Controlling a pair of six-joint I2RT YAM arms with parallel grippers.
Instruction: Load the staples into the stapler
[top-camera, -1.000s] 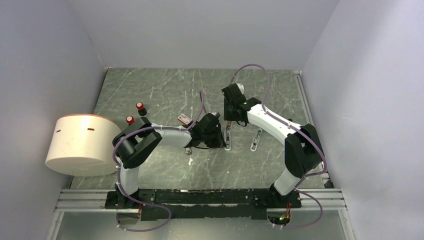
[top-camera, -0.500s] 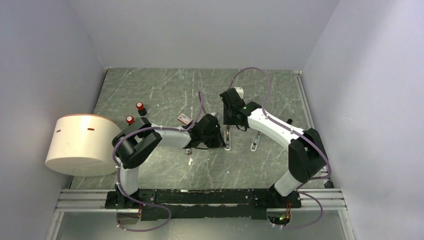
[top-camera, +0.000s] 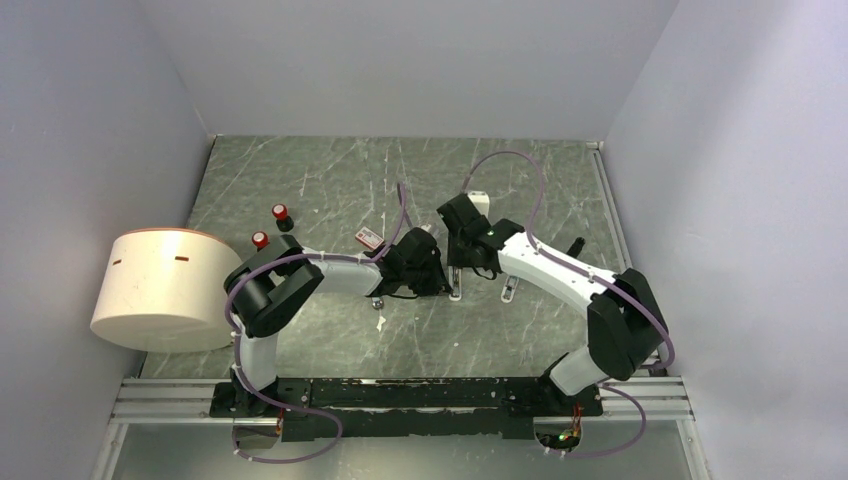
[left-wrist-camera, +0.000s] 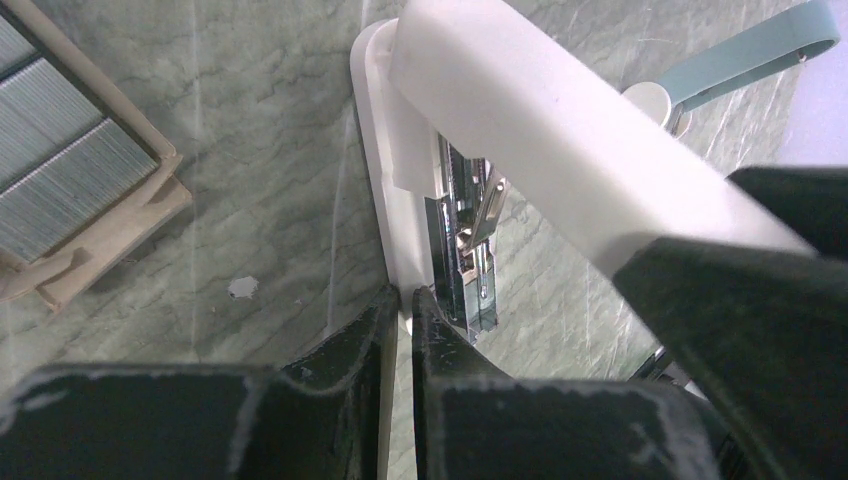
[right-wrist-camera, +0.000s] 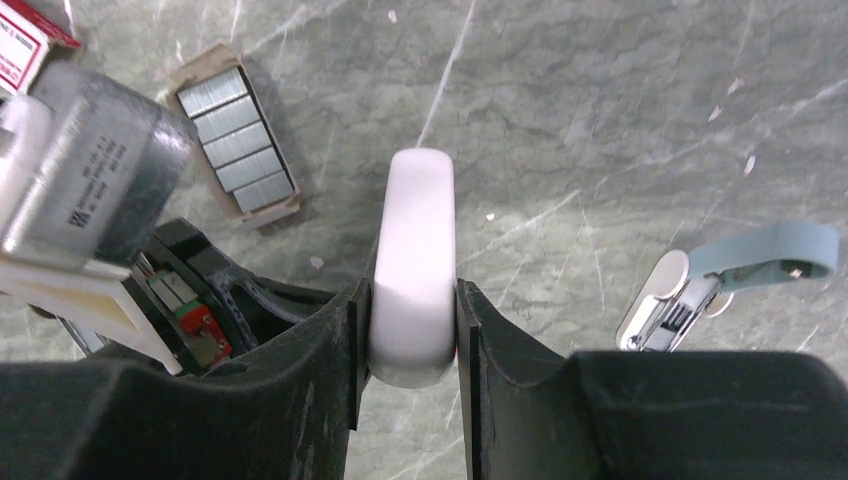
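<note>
the right tool (right-wrist-camera: 411, 305) is pinched on the raised top arm of the white stapler (right-wrist-camera: 414, 230), one finger on each side of it. the left tool (left-wrist-camera: 399, 322) is pressed onto the near end of that stapler's flat white base, a thin strip of which shows between its fingers. the stapler is hinged open, and its metal magazine (left-wrist-camera: 466, 250) is bare between top arm and base. it lies at mid-desk (top-camera: 330, 180). the staples (right-wrist-camera: 238, 145) sit as grey ribbed strips in a tan cardboard tray (right-wrist-camera: 291, 210) flat on the desk, apart from the stapler at about ten o'clock in the right wrist view. a red-and-white box (right-wrist-camera: 20, 45) is cut off at the top left corner, and its red lettering cannot be read. a printed label on the left arm's grey wrist housing (right-wrist-camera: 95, 170) is too small to read. a light-blue stapler (right-wrist-camera: 770, 245) lies open at about three o'clock.
</note>
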